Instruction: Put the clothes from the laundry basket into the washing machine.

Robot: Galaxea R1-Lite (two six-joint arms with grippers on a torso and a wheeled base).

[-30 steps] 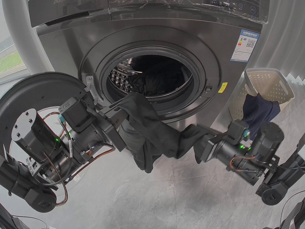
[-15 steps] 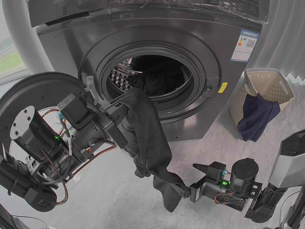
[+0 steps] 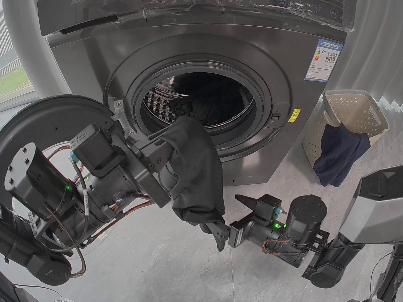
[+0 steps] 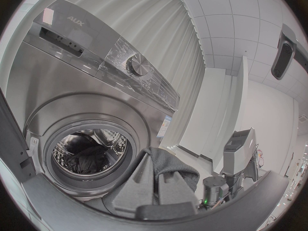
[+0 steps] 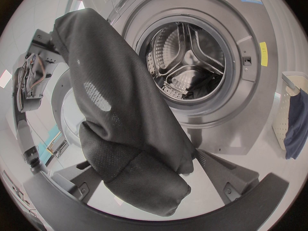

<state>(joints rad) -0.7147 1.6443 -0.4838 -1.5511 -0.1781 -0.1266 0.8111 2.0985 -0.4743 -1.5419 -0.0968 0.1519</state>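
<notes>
Before washing machine [image 3: 105, 59], left gripper [image 3: 166, 141] clamping dark garment [image 3: 195, 173], right gripper [image 3: 224, 219] splayed beneath, laundry basket [image 3: 361, 105] nearby.

The dark garment [image 3: 195, 168] is covering the jaw tips of the left gripper [image 3: 167, 144] — the pinch seemingly underneath — and the laundry basket [image 5: 281, 113] is running off the right wrist view's edge.

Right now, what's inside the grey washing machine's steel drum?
A heap of black clothing lies in the perforated drum. Whatever is under the heap is covered, and the black garment hanging from the left gripper hides the opening's lower left edge.
</notes>
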